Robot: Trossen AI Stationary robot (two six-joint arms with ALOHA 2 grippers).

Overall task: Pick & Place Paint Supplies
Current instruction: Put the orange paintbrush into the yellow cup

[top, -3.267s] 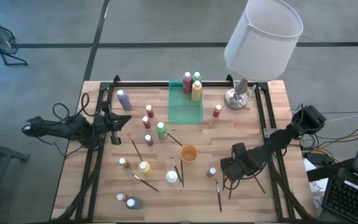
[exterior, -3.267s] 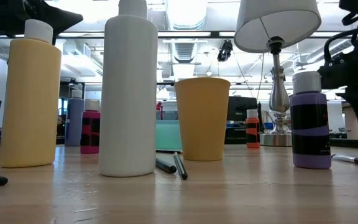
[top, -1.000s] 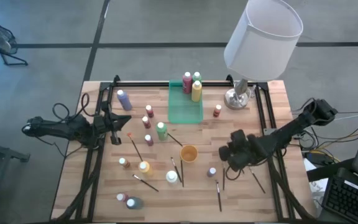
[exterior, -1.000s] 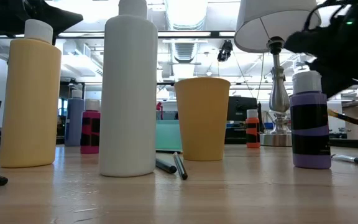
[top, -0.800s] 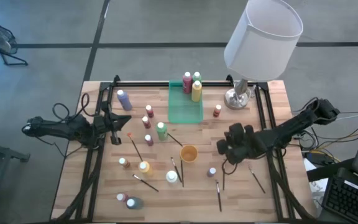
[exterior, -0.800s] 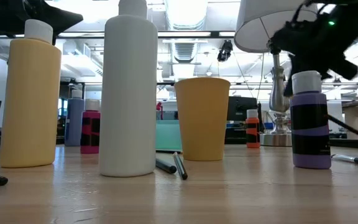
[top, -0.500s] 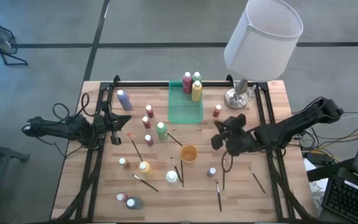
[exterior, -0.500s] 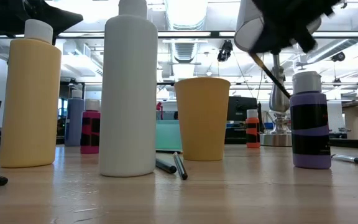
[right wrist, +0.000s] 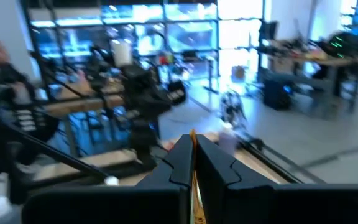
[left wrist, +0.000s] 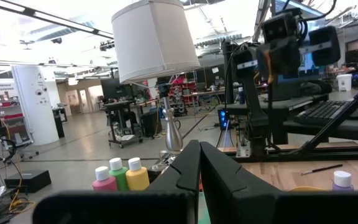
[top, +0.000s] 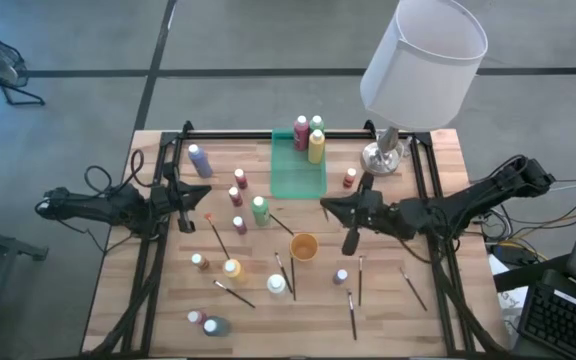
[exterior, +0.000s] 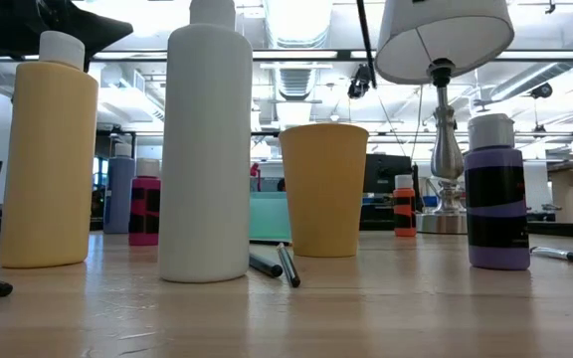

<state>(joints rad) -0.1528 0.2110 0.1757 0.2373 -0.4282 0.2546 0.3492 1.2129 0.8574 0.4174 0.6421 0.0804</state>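
My right gripper (top: pixel 326 208) hangs high over the table's middle, pointing level toward the left edge, shut on a thin paintbrush (exterior: pixel 367 40). Below it stand the orange cup (top: pixel 304 246) and a purple bottle (top: pixel 340 276). Pink, green and yellow bottles (top: pixel 309 137) stand upright at the far end of the green tray (top: pixel 298 178). More paint bottles (top: pixel 259 209) stand about the left half of the table, and loose brushes (top: pixel 351 313) lie flat on the wood. My left gripper (top: pixel 184 206) waits shut at the left edge. My right gripper pinches the paintbrush's shaft (right wrist: pixel 194 158) between its two fingers. The fingers come level from the table's right and lie across the brush. The brush stands nearly upright, and its lower part (exterior: pixel 370 55) hangs below the fingers, clear of the table.
A lamp with a wide white shade (top: pixel 424 60) stands on its metal base (top: pixel 381 157) at the far right. Black frame rails (top: pixel 423 185) run along both table sides. Brushes (top: pixel 413 288) lie near the right rail, and a white bottle (top: pixel 276 285) stands by the near edge.
My right gripper has risen and gone toward the table's left and far side, tipping from pointing down to level and rolling at the wrist. The paintbrush, now pinched, has gone from lying on the table to nearly upright, high over the table.
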